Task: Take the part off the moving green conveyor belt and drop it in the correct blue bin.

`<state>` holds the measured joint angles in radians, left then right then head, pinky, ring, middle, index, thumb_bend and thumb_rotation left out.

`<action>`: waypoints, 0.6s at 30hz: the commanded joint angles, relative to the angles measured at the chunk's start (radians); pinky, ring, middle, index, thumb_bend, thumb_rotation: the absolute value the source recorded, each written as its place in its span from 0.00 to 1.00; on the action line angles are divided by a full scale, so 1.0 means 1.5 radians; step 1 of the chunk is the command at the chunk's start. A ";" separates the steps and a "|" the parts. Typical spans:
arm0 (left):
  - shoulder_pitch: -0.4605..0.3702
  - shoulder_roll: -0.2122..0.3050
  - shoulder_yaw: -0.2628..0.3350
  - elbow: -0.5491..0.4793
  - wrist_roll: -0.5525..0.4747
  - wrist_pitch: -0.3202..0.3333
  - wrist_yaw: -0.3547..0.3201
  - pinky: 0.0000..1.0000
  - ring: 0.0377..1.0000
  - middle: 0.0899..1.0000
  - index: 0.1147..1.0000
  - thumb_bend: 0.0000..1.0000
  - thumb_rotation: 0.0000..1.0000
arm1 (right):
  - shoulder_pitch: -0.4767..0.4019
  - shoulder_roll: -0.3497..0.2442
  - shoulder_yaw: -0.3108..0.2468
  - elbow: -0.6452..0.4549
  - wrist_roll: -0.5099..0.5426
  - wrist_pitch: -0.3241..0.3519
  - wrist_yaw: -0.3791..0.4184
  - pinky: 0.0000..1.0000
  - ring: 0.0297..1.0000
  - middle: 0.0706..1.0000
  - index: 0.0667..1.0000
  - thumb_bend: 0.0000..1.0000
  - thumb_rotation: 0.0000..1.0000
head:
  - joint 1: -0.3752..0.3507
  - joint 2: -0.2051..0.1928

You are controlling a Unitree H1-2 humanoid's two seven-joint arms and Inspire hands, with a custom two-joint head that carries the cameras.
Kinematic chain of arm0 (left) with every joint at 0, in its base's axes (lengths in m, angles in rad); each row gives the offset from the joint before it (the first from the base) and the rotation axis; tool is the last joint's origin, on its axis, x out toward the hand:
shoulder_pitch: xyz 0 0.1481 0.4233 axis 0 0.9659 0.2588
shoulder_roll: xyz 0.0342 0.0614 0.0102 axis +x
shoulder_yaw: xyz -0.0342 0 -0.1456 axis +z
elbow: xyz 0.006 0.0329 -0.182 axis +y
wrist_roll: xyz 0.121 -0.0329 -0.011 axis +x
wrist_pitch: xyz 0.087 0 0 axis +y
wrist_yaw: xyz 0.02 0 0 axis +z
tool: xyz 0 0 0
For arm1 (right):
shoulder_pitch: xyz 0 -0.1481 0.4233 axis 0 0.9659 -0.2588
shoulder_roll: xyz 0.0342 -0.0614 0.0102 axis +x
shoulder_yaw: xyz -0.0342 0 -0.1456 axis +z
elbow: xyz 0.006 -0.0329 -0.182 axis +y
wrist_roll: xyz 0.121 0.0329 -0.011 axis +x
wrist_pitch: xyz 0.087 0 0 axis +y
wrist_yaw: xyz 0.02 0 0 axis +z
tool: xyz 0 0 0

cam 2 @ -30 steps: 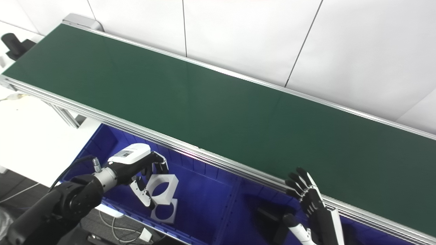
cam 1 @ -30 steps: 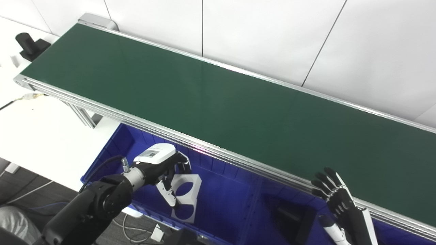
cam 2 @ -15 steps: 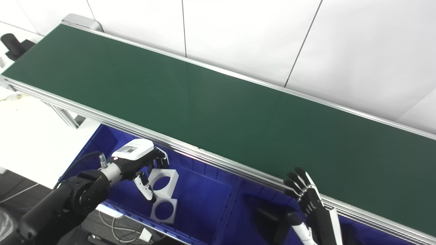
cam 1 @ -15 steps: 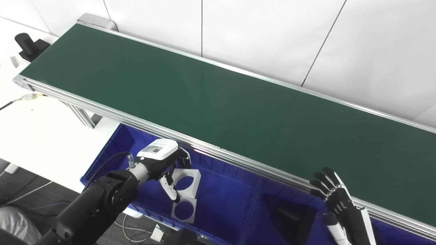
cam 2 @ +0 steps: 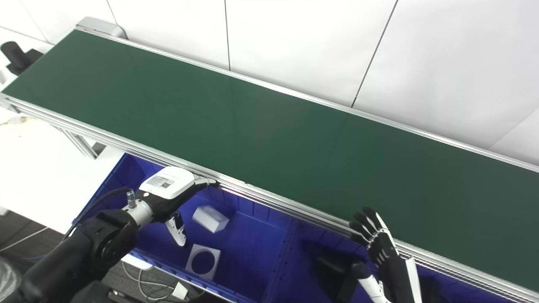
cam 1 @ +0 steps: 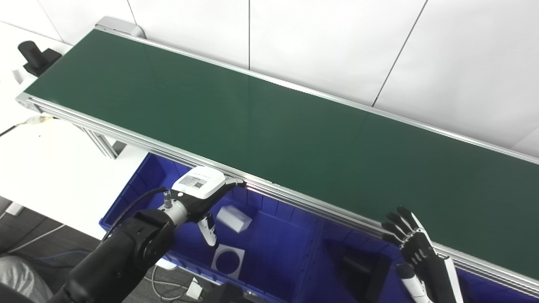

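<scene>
White wall panels back bare green conveyor belt above blue bin

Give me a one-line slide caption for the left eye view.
Left hand open above the blue bin as a white part tumbles in; green conveyor belt bare.

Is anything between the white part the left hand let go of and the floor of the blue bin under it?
Nothing visible blocks it. The white part is loose, tilted, inside the blue bin, just clear of the open left hand. Another white part with a round hole lies on the bin floor nearer the front wall, offset from it.
</scene>
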<state>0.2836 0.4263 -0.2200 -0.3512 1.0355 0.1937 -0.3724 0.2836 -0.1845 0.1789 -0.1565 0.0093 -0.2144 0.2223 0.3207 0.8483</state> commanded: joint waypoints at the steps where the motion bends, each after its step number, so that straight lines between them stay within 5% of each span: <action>1: -0.001 0.014 0.011 -0.035 0.011 -0.001 0.002 0.85 1.00 1.00 1.00 1.00 0.07 | -0.001 0.002 0.000 -0.024 0.003 -0.009 0.002 0.75 0.81 0.85 0.90 0.81 0.75 | 0.000 0.000; 5: 0.005 0.009 0.022 -0.083 0.012 0.012 -0.040 0.85 0.98 1.00 1.00 1.00 0.09 | -0.001 0.003 0.000 -0.021 -0.002 -0.012 0.001 0.75 0.81 0.85 0.90 0.81 0.75 | -0.011 -0.005; 7: 0.004 0.004 0.035 -0.135 -0.019 0.039 -0.097 0.85 0.94 1.00 1.00 1.00 0.08 | 0.000 0.003 0.001 -0.022 -0.006 -0.011 0.000 0.75 0.82 0.85 0.91 0.81 0.75 | -0.017 -0.007; 11: -0.010 -0.014 0.070 -0.263 -0.158 0.086 -0.171 0.76 0.89 0.95 0.94 0.97 0.14 | 0.001 0.007 0.004 -0.015 -0.013 -0.019 -0.003 0.75 0.81 0.84 0.90 0.80 0.74 | -0.051 -0.017; 18: -0.009 -0.075 0.086 -0.294 -0.387 0.071 -0.144 0.76 0.89 0.92 0.91 0.93 0.39 | 0.005 0.016 0.011 -0.014 -0.028 -0.023 -0.007 0.75 0.81 0.84 0.90 0.81 0.74 | -0.107 -0.028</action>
<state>0.2575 0.3234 -0.0943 -0.7866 0.5249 0.3248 -0.6249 0.2899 -0.1667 0.1940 -0.1542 -0.0295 -0.2148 0.2165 0.1598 0.8054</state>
